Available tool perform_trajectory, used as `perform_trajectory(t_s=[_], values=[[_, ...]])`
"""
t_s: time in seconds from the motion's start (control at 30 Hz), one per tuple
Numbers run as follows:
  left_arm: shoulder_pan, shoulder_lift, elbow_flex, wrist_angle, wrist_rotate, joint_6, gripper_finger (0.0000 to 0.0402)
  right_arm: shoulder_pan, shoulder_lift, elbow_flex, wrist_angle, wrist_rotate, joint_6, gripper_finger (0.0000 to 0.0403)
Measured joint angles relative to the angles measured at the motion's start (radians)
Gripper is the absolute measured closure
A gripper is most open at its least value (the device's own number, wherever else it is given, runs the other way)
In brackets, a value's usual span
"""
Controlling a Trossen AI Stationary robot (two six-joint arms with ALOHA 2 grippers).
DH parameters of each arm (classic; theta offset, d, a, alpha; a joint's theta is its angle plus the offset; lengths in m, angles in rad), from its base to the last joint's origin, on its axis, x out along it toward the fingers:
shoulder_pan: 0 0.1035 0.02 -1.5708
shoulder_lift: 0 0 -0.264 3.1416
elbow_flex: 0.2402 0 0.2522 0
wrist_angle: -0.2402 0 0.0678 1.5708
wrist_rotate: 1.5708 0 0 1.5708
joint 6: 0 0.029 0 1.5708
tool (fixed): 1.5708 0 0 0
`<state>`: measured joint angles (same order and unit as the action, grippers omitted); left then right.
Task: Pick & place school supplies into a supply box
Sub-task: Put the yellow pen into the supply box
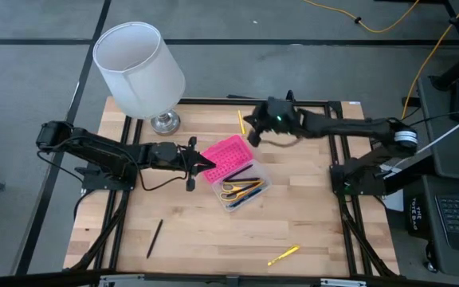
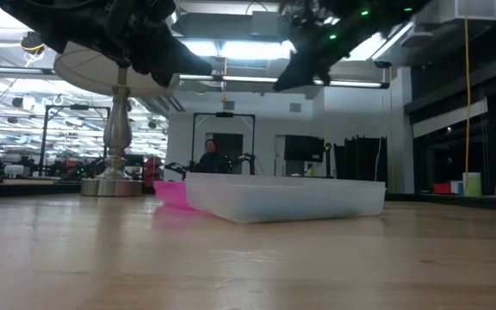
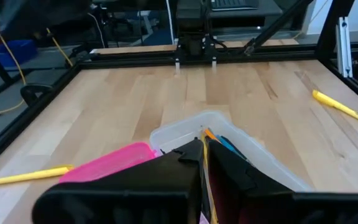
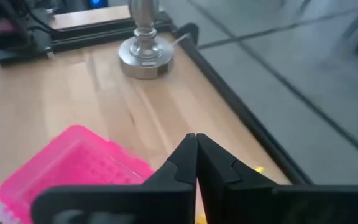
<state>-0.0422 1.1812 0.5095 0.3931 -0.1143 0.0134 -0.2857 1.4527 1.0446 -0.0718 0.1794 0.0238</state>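
Right gripper, pinched shut and empty, hangs over the yellow pencil; it should open before dropping. Left gripper shut at pink lid.

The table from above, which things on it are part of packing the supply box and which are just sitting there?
Part of the job:
- supply box, pink lid open
- scissors and pens inside it
- yellow pen near the front edge
- black pen front left
- yellow pencil at the back

Just sitting there:
- lamp at the back left
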Motion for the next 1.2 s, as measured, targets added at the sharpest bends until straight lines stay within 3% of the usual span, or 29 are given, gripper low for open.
perform_trajectory(t_s=[0.2,0.47,0.73,1.2], values=[[0.000,0.000,0.000,-0.001,0.000,0.000,0.0386,-0.107,0.155,0.222,-0.151,-0.226,0.051,0.0385],[0.000,0.000,0.000,-0.001,0.000,0.001,0.0382,-0.201,0.335,0.433,-0.309,-0.252,0.106,0.0397],[0.000,0.001,0.000,-0.001,0.002,0.000,0.0382,-0.257,0.416,0.456,-0.322,-0.253,0.106,0.0364],[0.000,0.001,0.000,-0.001,0.003,0.000,0.0384,-0.322,0.432,0.457,-0.372,-0.266,0.131,0.0361]])
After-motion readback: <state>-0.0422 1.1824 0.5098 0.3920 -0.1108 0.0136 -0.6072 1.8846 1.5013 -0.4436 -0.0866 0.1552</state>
